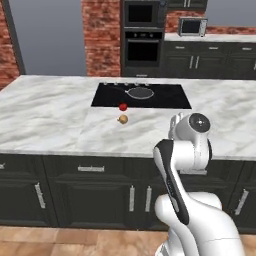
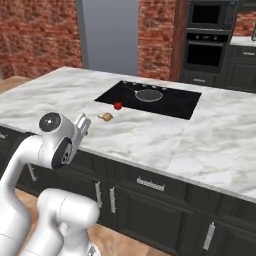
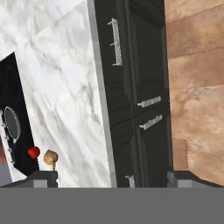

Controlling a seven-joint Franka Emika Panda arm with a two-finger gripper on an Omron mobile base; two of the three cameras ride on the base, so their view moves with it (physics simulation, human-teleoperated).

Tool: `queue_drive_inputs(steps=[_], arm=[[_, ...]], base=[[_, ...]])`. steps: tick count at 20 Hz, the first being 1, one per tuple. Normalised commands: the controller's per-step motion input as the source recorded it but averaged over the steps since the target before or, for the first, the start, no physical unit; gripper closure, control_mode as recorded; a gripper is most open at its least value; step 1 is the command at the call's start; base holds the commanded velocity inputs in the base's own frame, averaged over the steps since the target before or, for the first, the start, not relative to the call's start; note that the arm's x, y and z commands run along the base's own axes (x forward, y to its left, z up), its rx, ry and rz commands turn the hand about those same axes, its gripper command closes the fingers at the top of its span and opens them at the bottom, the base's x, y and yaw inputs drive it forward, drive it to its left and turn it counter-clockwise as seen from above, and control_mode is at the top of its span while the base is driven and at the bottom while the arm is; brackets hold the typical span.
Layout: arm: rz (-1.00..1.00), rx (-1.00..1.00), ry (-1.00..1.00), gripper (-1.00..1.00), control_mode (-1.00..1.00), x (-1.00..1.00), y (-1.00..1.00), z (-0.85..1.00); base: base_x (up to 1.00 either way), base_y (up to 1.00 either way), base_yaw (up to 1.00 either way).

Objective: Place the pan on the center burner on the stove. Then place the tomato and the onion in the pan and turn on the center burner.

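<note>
Even, shadowless rendered light; soft, low-resolution pictures.

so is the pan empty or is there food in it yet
Empty. The pan sits bare on the stove, while the tomato and onion lie outside it.

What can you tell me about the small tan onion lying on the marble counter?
The small tan-yellow onion is a round bulb with a thin pointed tip. It rests alone on the white marble counter, just in front of the black glass cooktop, close to the red tomato but apart from it. Nothing grips it.
</note>
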Motion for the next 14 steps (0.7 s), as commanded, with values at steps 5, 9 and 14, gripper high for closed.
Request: queue_drive_inputs(steps=[5,9,14], arm=[[0.00,0.00,0.00,-1.00,1.00,0.00,0.00,0.00],[0.00,0.00,0.00,-1.00,1.00,0.00,0.00,0.00],[0.00,0.00,0.00,-1.00,1.00,0.00,0.00,0.00]], base=[[0.54,0.52,-0.16],[0.47,0.32,-0.12],[0.39,0.15,-0.07]])
